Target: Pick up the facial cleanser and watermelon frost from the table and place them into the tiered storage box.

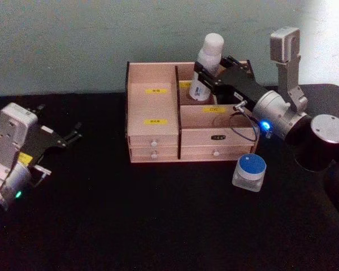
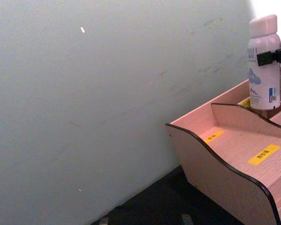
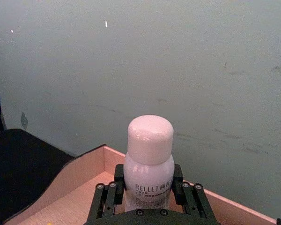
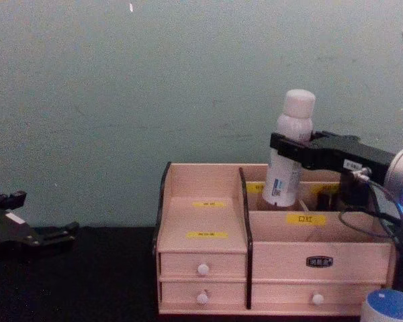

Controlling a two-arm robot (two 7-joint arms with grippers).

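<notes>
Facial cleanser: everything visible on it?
The facial cleanser is a tall, slim white bottle, plastic-looking, with a rounded white cap, dark lettering and a blue graphic. It tilts slightly, lower end inside the rear right compartment of the tiered storage box. The right claw grips its body from both sides; whether its base touches the floor is hidden.

You can see the base of the tall slim white facial cleanser bottle [image 4: 297, 117]: in the chest view it shows just above a wooden wall of the pale pinkish tiered storage box [image 4: 275, 248], but in the right wrist view the black right gripper [image 3: 149, 180] clamped on it covers its lower half. The squat translucent blue-lidded watermelon frost jar [image 4: 389, 307] is cut by the chest view's bottom edge. Print on the yellow labels [image 1: 155, 121] is too small to read. The idle left gripper [image 1: 72, 134] runs off the chest view's left edge.
</notes>
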